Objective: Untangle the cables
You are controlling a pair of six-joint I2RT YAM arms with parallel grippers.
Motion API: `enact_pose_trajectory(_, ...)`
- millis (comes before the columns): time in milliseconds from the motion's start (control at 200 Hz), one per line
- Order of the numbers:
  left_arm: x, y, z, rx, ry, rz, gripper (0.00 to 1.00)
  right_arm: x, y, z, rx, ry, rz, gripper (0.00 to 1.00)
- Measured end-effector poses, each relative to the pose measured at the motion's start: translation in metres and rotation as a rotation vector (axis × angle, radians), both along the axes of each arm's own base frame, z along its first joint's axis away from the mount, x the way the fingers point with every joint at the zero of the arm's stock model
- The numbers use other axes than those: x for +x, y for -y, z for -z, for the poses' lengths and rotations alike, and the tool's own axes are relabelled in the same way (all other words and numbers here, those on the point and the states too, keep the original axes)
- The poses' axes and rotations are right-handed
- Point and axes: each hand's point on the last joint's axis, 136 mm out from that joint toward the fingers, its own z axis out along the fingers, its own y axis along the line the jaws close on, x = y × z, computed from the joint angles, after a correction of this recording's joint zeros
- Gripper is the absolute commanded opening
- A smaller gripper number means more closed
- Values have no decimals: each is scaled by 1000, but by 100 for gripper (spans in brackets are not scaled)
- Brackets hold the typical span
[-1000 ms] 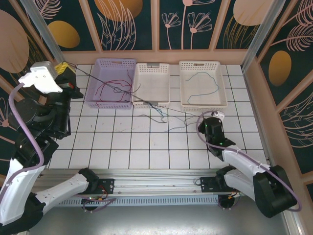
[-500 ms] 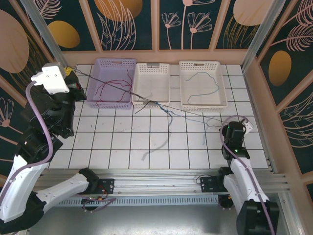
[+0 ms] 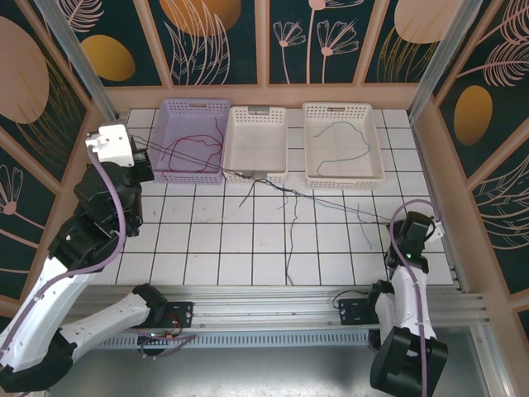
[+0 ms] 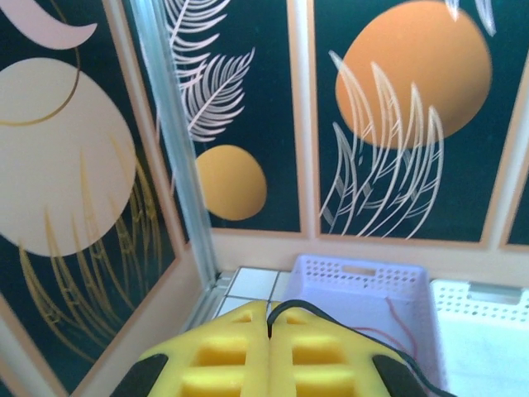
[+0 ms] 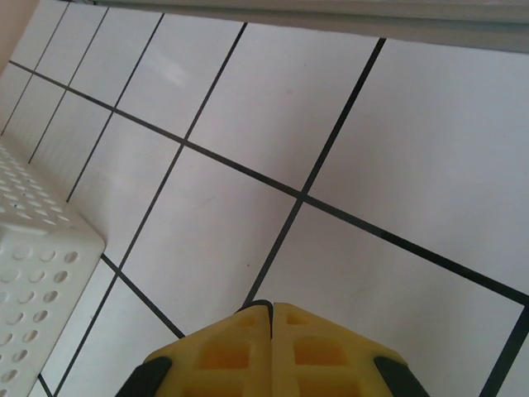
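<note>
right gripper low over the bench, jaws pinched shut on the dark cable; it runs taut to the left gripper, jaws clamped on it too; further back, red cable in the lilac basket, blue cable in the right white basket

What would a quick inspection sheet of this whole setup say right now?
Surface: white tiled table with dark grout lines.
Job's things: dark cables stretched across the table, loose ends trailing toward the near edge; red cable in the lilac basket; blue-teal cable in the right white basket.
Clutter: middle white basket.
Grippers: left fingers shut on a dark cable; right fingers shut, grip on a strand unclear.
Cables: lilac cables along both arms.
Surroundings: patterned wall panels.
</note>
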Motion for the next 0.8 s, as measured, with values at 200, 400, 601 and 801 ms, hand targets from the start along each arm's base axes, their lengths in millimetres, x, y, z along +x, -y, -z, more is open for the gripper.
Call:
enact_pose_trajectory(200,-3,-11,23,75,-21,-65,0,-3,0,3,5,-17,7,0)
enact_pose_trajectory(400,4,3,29,52,-36,0,0,2,-12,5,-1,-31,-61,0)
enact_pose_trajectory(601,25,58,56,-43,-80,245,0,35,-83,-15,-92,-19,-401,38)
enact_pose_trajectory(801,38,114,117,-84,-182,479,0,62,-143,-58,-176,35,-657,47)
